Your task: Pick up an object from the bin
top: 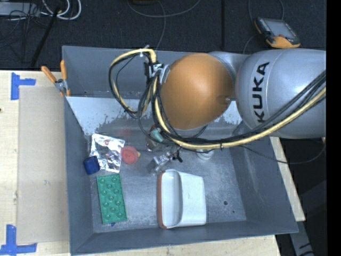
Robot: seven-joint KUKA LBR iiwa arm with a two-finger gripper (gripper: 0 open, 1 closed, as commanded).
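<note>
Claw (pixel 164 158) low beside white rounded-rectangular tub (pixel 184 199) with brown rim, small red disc (pixel 129 154) near — its opening cannot be told

One each: tub (pixel 184 199), plate (pixel 112 199), foil packet (pixel 108 152), blue cap (pixel 91 165), red disc (pixel 129 154)

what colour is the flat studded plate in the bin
The plate is green, clearest in the camera view.

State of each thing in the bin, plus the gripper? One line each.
gripper: low at mid-bin, between the red lump and the white tray's far end.
white tray: lying front middle, apart from the other things.
green studded plate: flat, studs up, front left.
foil wrapper: crumpled, at the left.
blue cap: against the wrapper's near-left corner.
red lump: loose, at the wrapper's right edge.
</note>
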